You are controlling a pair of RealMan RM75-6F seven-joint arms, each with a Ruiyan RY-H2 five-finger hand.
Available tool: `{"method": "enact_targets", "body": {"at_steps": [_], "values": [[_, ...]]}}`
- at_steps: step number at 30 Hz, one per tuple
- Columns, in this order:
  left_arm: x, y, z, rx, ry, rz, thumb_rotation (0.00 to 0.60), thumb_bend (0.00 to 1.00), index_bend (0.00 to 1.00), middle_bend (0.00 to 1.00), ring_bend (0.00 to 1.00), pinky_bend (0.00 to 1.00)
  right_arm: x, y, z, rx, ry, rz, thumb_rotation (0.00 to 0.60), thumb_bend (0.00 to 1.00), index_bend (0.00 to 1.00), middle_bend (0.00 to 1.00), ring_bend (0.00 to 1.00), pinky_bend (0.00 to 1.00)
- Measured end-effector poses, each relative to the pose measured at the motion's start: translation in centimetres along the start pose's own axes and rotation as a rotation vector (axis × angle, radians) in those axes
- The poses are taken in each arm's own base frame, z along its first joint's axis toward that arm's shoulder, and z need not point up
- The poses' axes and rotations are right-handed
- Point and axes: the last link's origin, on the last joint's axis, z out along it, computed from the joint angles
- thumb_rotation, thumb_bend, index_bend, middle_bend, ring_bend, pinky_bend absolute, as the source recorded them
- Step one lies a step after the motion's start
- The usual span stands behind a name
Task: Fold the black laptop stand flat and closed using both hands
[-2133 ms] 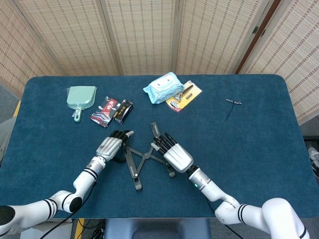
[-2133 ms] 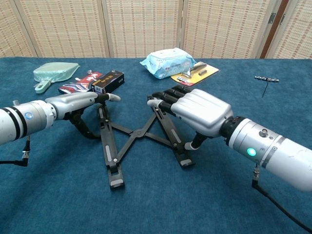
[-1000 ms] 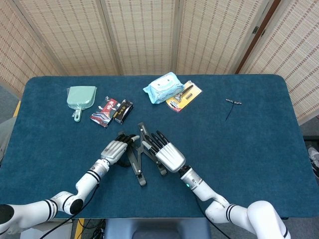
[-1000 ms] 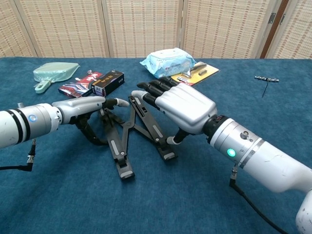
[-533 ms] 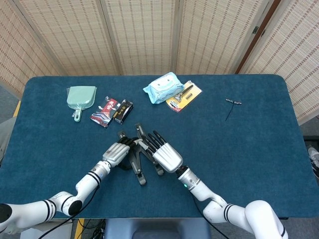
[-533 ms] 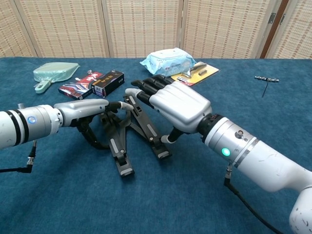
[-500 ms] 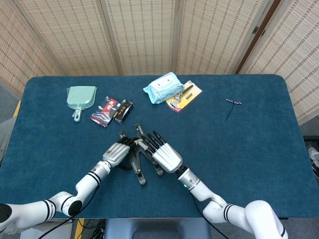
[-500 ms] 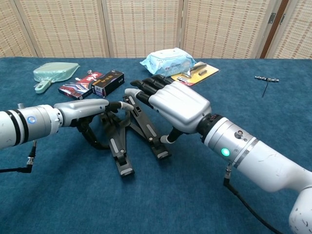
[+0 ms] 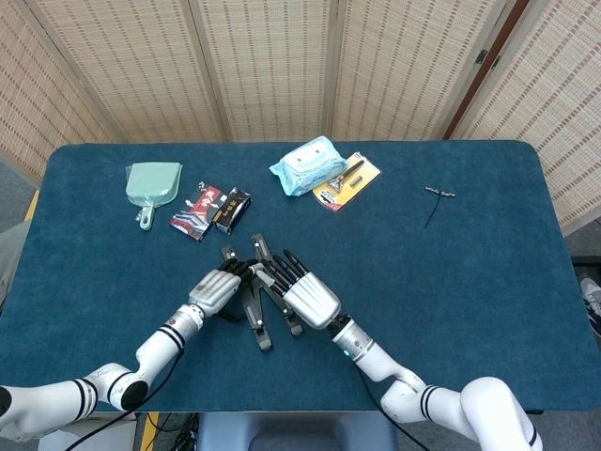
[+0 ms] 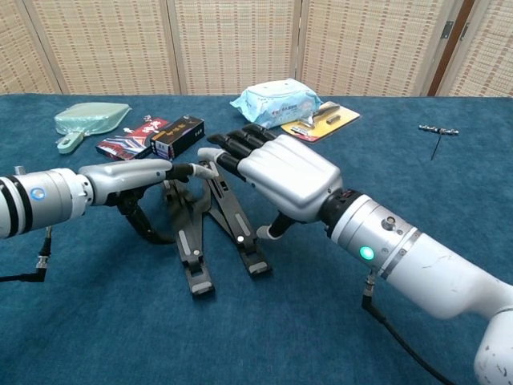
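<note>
The black laptop stand (image 9: 256, 303) (image 10: 215, 228) lies on the blue table with its two rails drawn into a narrow V, feet toward me. My left hand (image 9: 216, 289) (image 10: 132, 178) lies flat against the left rail from outside, fingers straight, thumb curved down beside it. My right hand (image 9: 306, 297) (image 10: 280, 175) presses on the right rail from the other side, its straight fingers reaching over the rail's far end and its thumb touching the rail lower down. The fingertips of both hands nearly meet over the stand's top. Neither hand is closed around a rail.
Along the back lie a green dustpan (image 9: 153, 183) (image 10: 90, 120), a red packet (image 9: 196, 209), a black box (image 9: 232, 209) (image 10: 178, 134), a wipes pack (image 9: 308, 165) (image 10: 276, 102) and a yellow tool card (image 9: 348, 179). A small metal tool (image 9: 438, 194) lies far right.
The stand's rails have swung from a wide X into a narrow V. My right hand has pushed its rail leftward toward my left hand, which stayed roughly where it was.
</note>
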Motion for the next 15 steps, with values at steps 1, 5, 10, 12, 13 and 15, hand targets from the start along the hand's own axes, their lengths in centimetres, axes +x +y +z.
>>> {"method": "enact_targets", "body": {"at_steps": [1, 5, 10, 12, 13, 15], "values": [[0.1, -0.3, -0.1, 0.008, 0.003, 0.002, 0.6, 0.21, 0.0, 0.05, 0.08, 0.0, 0.1, 0.1, -0.1, 0.003, -0.001, 0.001, 0.6, 0.01, 0.0, 0.0, 0.0, 0.0], [0.8, -1.5, -0.6, 0.041, 0.023, 0.003, 0.6, 0.21, 0.0, 0.05, 0.08, 0.0, 0.9, 0.9, -0.3, 0.021, -0.008, 0.006, 0.6, 0.01, 0.0, 0.0, 0.0, 0.0], [2.0, -3.2, -1.7, 0.093, 0.065, -0.001, 0.6, 0.21, 0.0, 0.05, 0.08, 0.0, 2.6, 2.3, -0.7, 0.066, -0.042, 0.017, 0.6, 0.01, 0.0, 0.0, 0.0, 0.0], [2.5, -3.9, -2.2, 0.115, 0.083, -0.005, 0.6, 0.21, 0.0, 0.05, 0.08, 0.0, 3.6, 3.2, -0.8, 0.1, -0.073, 0.017, 0.6, 0.01, 0.0, 0.0, 0.0, 0.0], [2.8, -4.4, -2.6, 0.132, 0.096, -0.009, 0.6, 0.21, 0.0, 0.05, 0.08, 0.0, 4.1, 3.6, -0.8, 0.117, -0.09, 0.015, 0.6, 0.01, 0.0, 0.0, 0.0, 0.0], [3.3, -5.1, -3.2, 0.159, 0.115, -0.015, 0.6, 0.21, 0.0, 0.05, 0.08, 0.0, 5.4, 4.6, -0.8, 0.161, -0.139, 0.004, 0.6, 0.01, 0.0, 0.0, 0.0, 0.0]]}}
